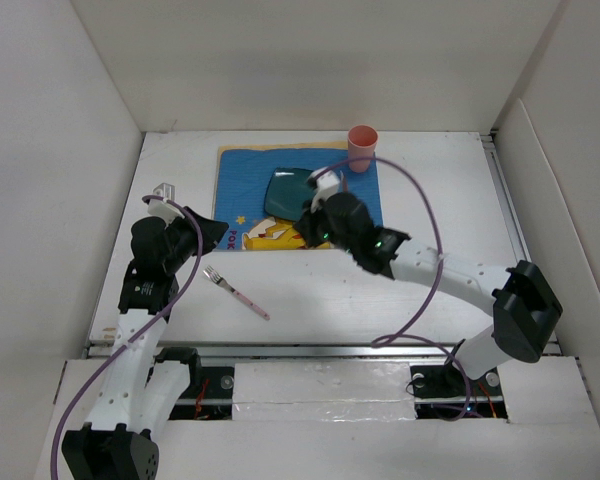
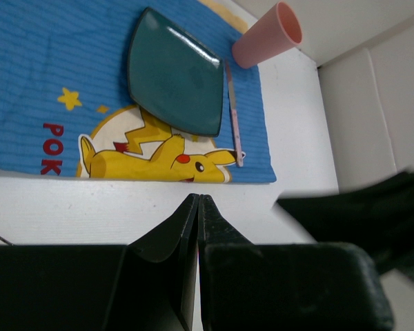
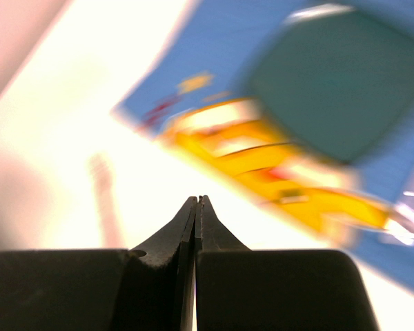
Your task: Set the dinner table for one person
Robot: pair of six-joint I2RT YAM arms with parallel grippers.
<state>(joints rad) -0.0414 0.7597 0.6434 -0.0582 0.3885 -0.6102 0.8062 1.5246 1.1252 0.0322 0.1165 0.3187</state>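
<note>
The white dinner table (image 1: 410,200) carries a blue cartoon placemat (image 1: 242,185) with a dark teal plate (image 1: 285,192) on it. A pink cup (image 1: 362,147) stands at the mat's far right corner. In the left wrist view a pink-handled knife (image 2: 233,114) lies on the mat just right of the plate (image 2: 176,72). A pink-handled fork (image 1: 235,291) lies on the bare table in front of the mat. My left gripper (image 1: 218,234) is shut and empty at the mat's near left corner. My right gripper (image 1: 304,234) is shut and empty over the mat's near edge.
White walls enclose the table on the left, back and right. A purple cable (image 1: 435,250) arcs over the right arm. The right arm shows as a dark blur (image 2: 362,217) in the left wrist view. The right wrist view is motion-blurred; the fork (image 3: 107,200) shows faintly.
</note>
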